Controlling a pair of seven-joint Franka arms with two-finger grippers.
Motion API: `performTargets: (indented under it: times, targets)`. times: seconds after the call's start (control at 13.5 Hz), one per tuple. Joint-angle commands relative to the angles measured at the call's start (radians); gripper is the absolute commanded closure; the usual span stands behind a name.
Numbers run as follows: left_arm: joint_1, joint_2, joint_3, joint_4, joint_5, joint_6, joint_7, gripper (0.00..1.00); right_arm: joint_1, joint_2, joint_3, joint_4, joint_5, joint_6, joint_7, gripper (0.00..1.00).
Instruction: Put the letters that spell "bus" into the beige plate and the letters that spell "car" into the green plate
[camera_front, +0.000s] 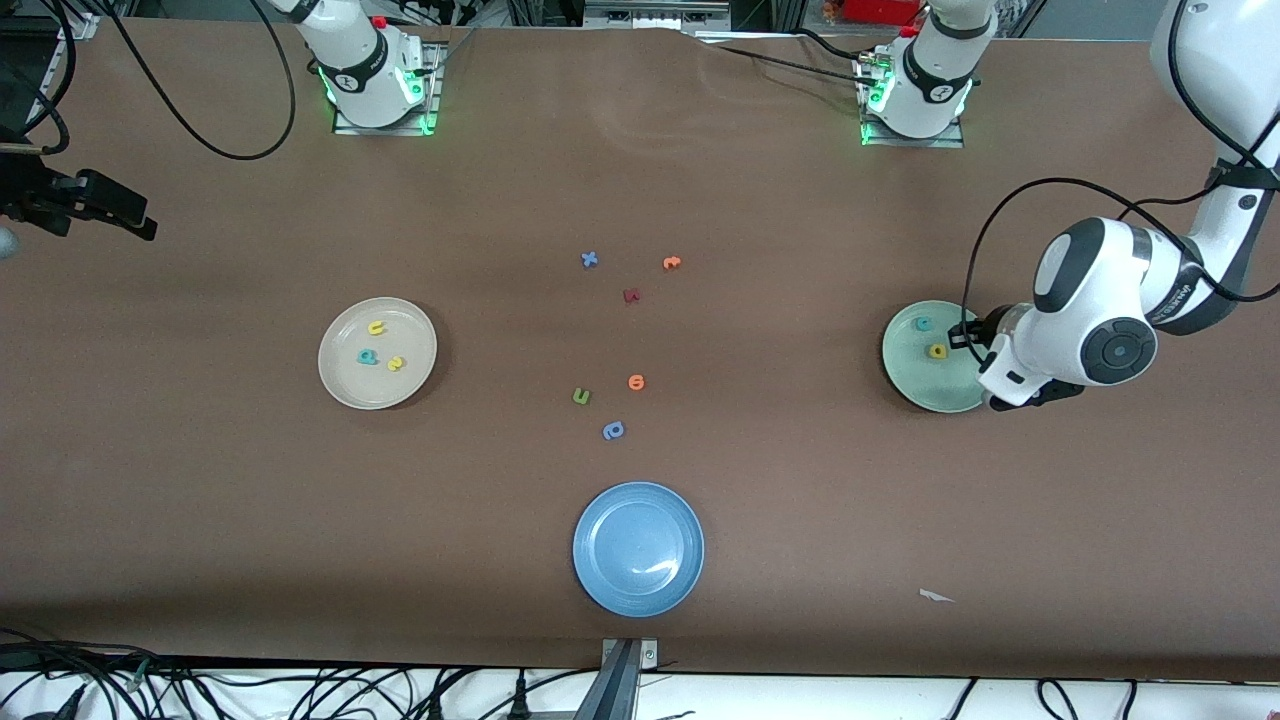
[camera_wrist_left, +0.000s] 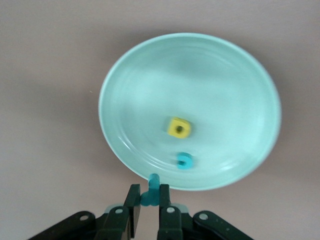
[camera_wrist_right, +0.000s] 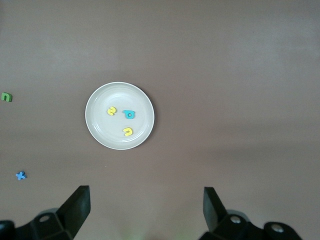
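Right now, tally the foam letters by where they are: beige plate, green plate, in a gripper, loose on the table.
In the beige plate: 3
In the green plate: 2
Held by the left gripper, a small teal letter: 1
Loose on the table: 6
Total: 12

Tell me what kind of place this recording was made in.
Probably a robotics lab: two arm bases bolted to a brown table, loose cables along its edge, and foam letters and plates as props.
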Motion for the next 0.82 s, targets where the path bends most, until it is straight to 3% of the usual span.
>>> performTargets:
  times: [0.0,0.15,0.22,0.37,0.45,0.52,0.74]
  targets:
    - [0.026,0.064,-0.014,-0.023,0.076,0.069,0.023,0.92,-0.016,-0.015,0.020,-0.013,0.016,0.006,0.002,0.00]
    - [0.034,0.078,-0.012,-0.054,0.090,0.140,0.023,0.85,-0.010,-0.015,0.023,-0.009,0.013,0.006,0.002,0.00]
    - [0.037,0.079,-0.011,-0.054,0.090,0.148,0.023,0.74,-0.009,-0.015,0.023,-0.007,0.013,0.006,0.002,0.00]
    - [0.046,0.078,-0.012,-0.044,0.088,0.148,0.023,0.36,-0.009,-0.015,0.020,-0.007,0.015,0.005,0.002,0.00]
    - [0.048,0.069,-0.014,-0.036,0.088,0.143,0.023,0.10,-0.009,-0.014,0.019,-0.007,0.013,0.005,0.002,0.00]
    - [0.048,0.050,-0.015,-0.021,0.087,0.134,0.020,0.00,-0.010,-0.011,0.017,-0.007,0.015,0.005,0.002,0.00]
    - [0.046,-0.011,-0.026,0.062,0.074,0.010,0.022,0.00,-0.010,-0.011,0.014,-0.007,0.016,-0.001,0.004,0.00]
